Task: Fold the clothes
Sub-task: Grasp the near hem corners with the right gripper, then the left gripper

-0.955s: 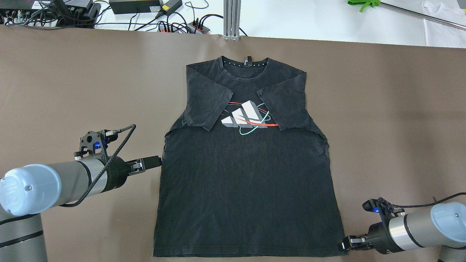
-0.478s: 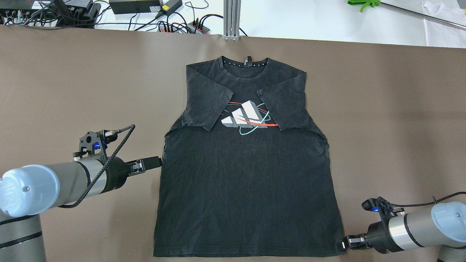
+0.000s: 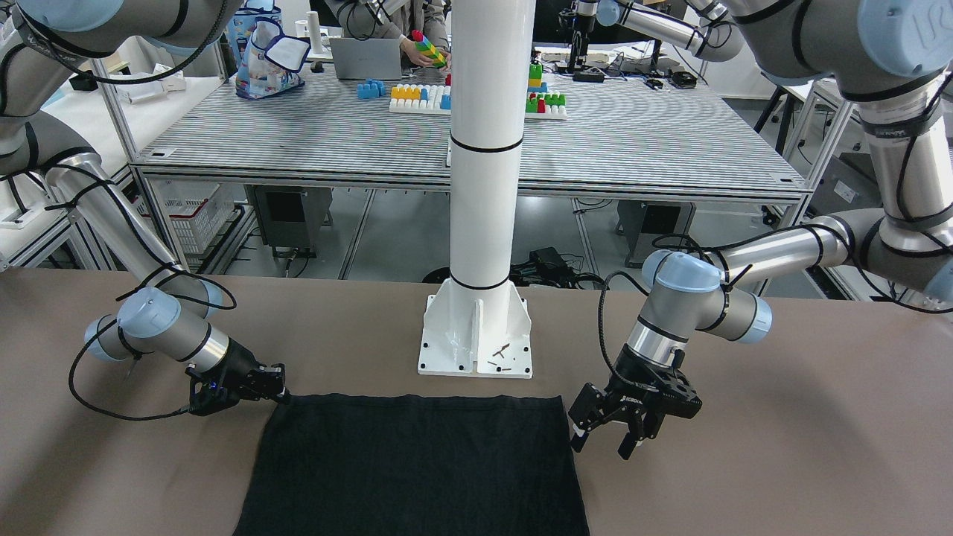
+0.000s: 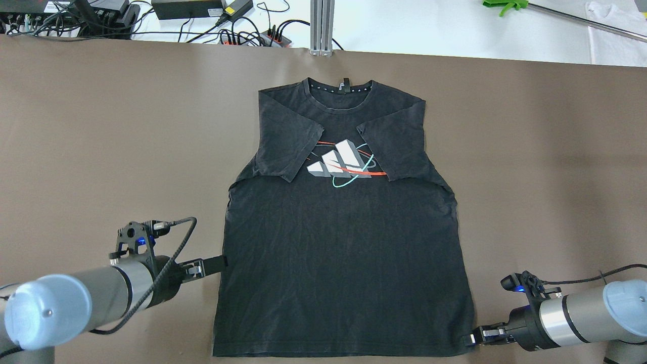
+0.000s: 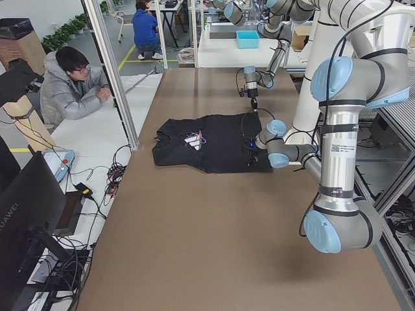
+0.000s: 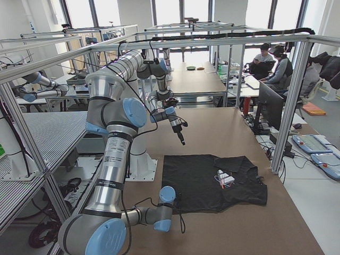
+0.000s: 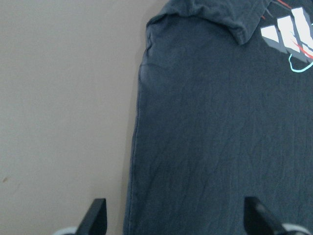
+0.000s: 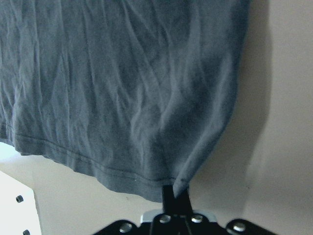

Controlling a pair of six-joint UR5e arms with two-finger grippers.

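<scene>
Black shirt (image 4: 343,263) corner pinched by right hand (image 8: 175,195); left hand (image 3: 601,441) open.

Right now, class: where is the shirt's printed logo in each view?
Front-facing: not in it.
Overhead: logo, centre.
Exterior left: logo, left of centre.
Exterior right: logo, lower right.
Left wrist: logo, top right corner.
Right wrist: not in it.
Shared landmark: the black T-shirt.
</scene>
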